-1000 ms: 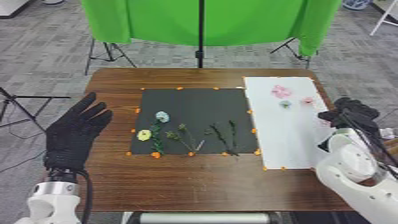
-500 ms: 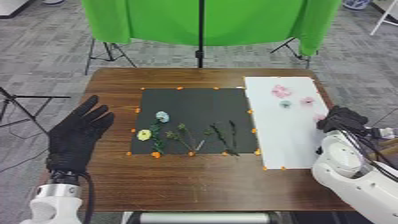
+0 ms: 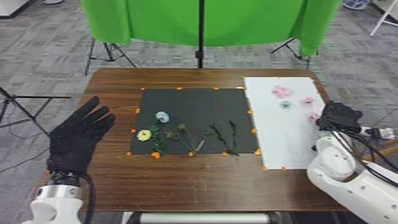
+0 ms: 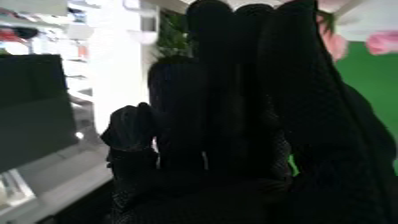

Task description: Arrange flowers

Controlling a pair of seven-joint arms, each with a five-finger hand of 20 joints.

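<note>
So three pink flowers [image 3: 281, 91], two bluish flowers [image 3: 162, 117] and one yellow flower [image 3: 144, 135] were laid out between the loosely spread left hand [image 3: 73, 142] and the right hand [image 3: 341, 117], its fingers curled in.

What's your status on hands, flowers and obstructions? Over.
Left hand open, left of dark mat. Right hand at white sheet's right edge, beside pink flower. Yellow flower on mat. Right hand overlaps sheet's edge.

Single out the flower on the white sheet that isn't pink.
It is the small grey-blue flower, just on the robot's side of the leftmost pink flower; the others I can make out there are all pink.
</note>
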